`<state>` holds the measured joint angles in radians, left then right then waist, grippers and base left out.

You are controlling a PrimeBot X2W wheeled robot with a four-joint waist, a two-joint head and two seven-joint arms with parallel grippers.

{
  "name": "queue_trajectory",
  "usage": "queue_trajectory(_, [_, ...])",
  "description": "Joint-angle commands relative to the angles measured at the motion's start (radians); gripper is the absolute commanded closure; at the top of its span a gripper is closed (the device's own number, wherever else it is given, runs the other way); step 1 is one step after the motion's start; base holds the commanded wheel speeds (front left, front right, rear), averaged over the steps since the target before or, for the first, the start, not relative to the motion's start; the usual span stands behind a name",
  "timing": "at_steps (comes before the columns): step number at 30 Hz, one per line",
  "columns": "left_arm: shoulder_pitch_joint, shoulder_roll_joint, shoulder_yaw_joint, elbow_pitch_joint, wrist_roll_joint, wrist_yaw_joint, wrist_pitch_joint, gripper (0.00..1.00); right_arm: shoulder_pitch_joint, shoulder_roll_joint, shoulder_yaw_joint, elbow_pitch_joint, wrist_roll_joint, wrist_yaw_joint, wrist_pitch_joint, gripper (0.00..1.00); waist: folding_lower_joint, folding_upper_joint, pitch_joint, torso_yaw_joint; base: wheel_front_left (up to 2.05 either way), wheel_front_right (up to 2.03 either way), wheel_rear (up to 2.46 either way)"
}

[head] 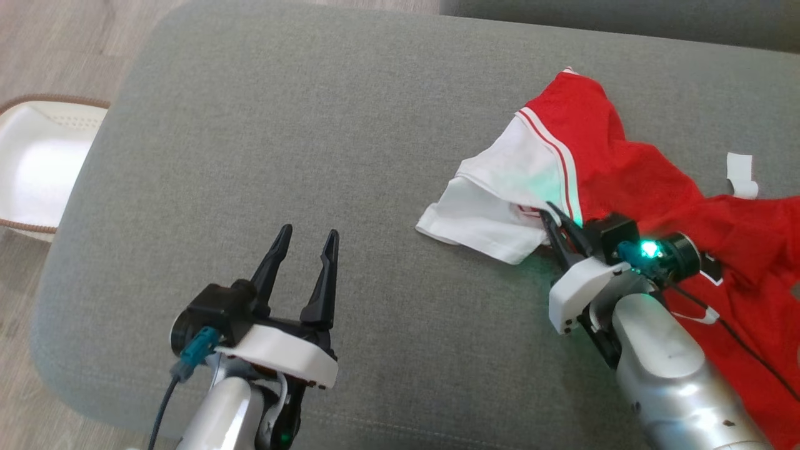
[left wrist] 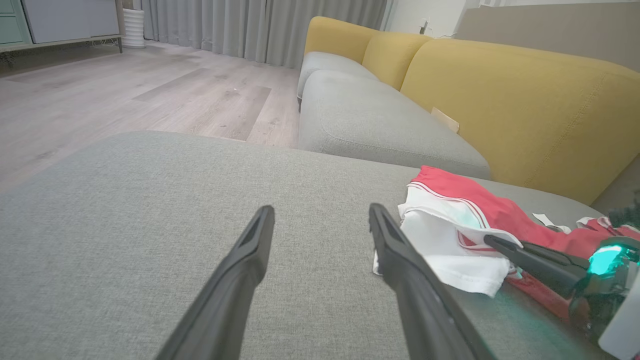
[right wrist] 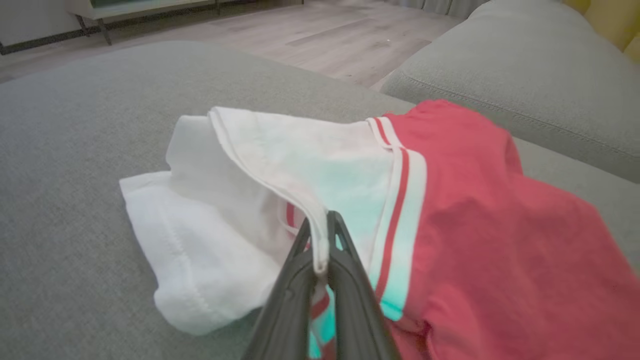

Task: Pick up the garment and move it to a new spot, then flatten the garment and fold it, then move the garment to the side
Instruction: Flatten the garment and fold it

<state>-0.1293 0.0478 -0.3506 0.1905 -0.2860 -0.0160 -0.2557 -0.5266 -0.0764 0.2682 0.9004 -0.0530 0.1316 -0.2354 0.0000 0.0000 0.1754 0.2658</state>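
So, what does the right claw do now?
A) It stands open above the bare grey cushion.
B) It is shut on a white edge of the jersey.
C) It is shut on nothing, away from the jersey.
B: the right claw is closed, with a white hem of the red and white jersey pinched between its fingers.
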Motion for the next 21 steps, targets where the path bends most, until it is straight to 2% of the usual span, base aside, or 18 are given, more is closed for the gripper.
queue_trajectory(1, [-0.032,0.002,0.026,-0.028,-0.006,0.009,-0.006,0.0,-0.038,0.015,0.009,-0.037,0.021,-0.001,-0.016,1.0,0.0,0.0,-0.005,-0.003,0.0,0.0,0.0])
queue_trajectory(8, [-0.028,0.002,0.03,-0.03,-0.009,0.011,-0.006,0.0,-0.051,0.002,0.005,-0.071,0.118,-0.001,0.014,1.0,0.0,0.0,-0.017,-0.011,0.0,0.0,0.0])
queue_trajectory(17, [-0.03,0.002,0.028,-0.036,-0.013,0.011,-0.006,0.0,-0.112,-0.099,-0.012,-0.153,0.268,-0.001,0.121,1.0,0.0,0.0,-0.006,-0.012,0.0,0.0,0.0])
queue_trajectory(21, [-0.032,0.002,0.03,-0.033,-0.011,0.009,-0.006,0.0,-0.139,-0.138,-0.058,-0.15,0.337,-0.001,0.19,1.0,0.0,0.0,0.001,-0.011,0.0,0.0,0.0])
